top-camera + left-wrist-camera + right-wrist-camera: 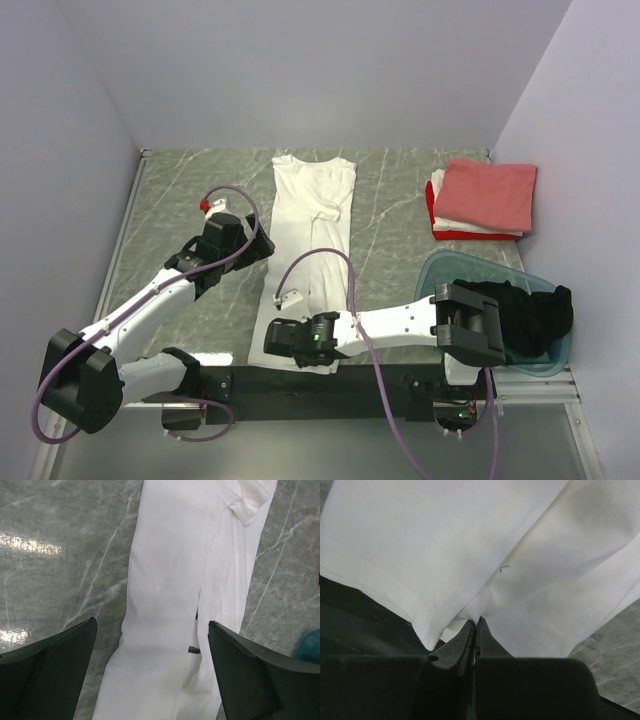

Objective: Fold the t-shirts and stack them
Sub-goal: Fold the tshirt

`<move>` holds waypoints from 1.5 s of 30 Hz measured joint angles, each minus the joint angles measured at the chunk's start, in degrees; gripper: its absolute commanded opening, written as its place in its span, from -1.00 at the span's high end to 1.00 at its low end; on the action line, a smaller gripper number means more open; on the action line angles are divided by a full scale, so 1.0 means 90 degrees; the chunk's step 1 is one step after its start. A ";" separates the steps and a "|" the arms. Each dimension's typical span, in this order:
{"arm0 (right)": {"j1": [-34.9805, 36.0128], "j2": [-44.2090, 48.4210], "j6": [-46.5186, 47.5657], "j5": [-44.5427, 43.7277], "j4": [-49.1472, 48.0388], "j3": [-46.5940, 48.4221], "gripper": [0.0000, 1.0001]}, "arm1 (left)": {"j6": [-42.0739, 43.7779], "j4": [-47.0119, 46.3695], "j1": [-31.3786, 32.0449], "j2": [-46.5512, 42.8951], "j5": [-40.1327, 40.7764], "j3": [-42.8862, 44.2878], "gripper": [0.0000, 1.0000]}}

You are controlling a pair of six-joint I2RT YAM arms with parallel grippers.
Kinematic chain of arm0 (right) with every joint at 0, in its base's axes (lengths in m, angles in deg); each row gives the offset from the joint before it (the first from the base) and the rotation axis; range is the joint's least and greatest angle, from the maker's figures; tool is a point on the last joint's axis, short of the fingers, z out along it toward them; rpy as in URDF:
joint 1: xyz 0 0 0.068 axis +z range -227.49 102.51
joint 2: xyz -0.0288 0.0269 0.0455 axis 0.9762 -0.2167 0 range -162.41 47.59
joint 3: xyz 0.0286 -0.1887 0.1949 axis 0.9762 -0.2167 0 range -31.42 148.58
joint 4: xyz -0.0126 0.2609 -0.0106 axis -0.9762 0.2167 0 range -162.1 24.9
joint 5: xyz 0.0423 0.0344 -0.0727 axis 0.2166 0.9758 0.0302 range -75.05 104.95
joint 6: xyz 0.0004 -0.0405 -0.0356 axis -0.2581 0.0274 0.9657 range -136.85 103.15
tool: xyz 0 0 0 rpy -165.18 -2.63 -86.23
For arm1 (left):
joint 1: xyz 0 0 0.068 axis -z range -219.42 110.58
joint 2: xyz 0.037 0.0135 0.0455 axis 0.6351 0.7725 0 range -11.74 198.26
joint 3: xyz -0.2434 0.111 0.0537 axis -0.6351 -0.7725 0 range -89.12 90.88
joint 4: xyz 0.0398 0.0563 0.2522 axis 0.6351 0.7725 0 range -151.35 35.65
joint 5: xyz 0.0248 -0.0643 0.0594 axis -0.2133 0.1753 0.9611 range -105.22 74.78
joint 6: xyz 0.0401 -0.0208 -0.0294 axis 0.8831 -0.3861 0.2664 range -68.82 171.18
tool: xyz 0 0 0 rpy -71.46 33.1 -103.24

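Here's the white t-shirt [312, 230], laid out as one long narrow strip down the middle of the grey marble table [180, 180], with its collar at the far end and its hem at the near edge. One sleeve is tucked across the upper part. The right gripper [270, 345] is down at that near hem, and the wrist view shows it well: the jaws are pressed tight together at the hem's corner [476, 622], and the cloth puckers into the tips, so it has a pinch on the shirt. Creases fan away from the grip across the fabric. The left gripper [255, 240] hovers just off the shirt's left edge, about halfway along its length. From its own camera the jaws are spread wide [150, 625], with nothing between them but the white strip below, and they aren't touching it. Well off to the right of the strip's collar end sits a folded stack, with a salmon-pink shirt [487, 192] on top, white layers under it and a red shirt [432, 205] at the bottom. Nearer, right of the hem end, a black shirt [525, 310] is heaped in the teal tub [440, 272].
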 measured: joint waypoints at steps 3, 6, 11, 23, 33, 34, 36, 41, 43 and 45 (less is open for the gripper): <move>0.0041 0.0000 0.0039 0.0044 0.0056 0.0000 1.00 | 0.0002 0.0000 0.0000 0.0005 -0.0017 0.0000 -0.99; 0.0146 -0.0002 0.0075 0.0061 0.0158 0.0012 1.00 | 0.0002 0.0000 0.0000 0.0012 -0.0019 0.0000 -0.99; 0.0381 -0.0002 0.0155 0.0053 0.0408 0.0114 1.00 | 0.0005 0.0000 0.0000 0.0012 -0.0019 0.0000 -0.99; 0.0483 -0.0002 0.0340 0.0175 0.0532 0.0187 0.11 | 0.0002 -0.0005 0.0000 0.0092 0.0022 -0.0085 -0.99; 0.0306 0.0903 0.0056 0.0189 0.0364 -0.0248 -0.20 | -0.0265 0.0284 0.0243 -0.0712 0.0508 -0.1093 -0.99; 0.0182 0.1093 0.0000 0.0206 0.0301 -0.0423 -0.20 | -0.0369 0.0345 0.0374 -0.0840 0.0568 -0.1197 -0.99; -0.0090 0.1426 -0.0148 0.0253 0.0160 -0.0826 -0.20 | -0.0556 0.0478 0.0704 -0.1059 0.0697 -0.1375 -0.99; -0.0476 0.1897 -0.0544 0.0335 -0.0029 -0.1710 -0.20 | -0.1224 0.0933 0.1552 -0.1600 0.1049 -0.1715 -0.99; -0.0476 0.2059 -0.0716 0.0427 -0.0085 -0.2033 -0.20 | -0.1518 0.1197 0.1868 -0.1819 0.1212 -0.1768 -0.99; -0.0476 0.2174 -0.0894 0.0532 -0.0172 -0.2302 -0.20 | -0.1746 0.1392 0.2103 -0.1967 0.1331 -0.1785 -0.99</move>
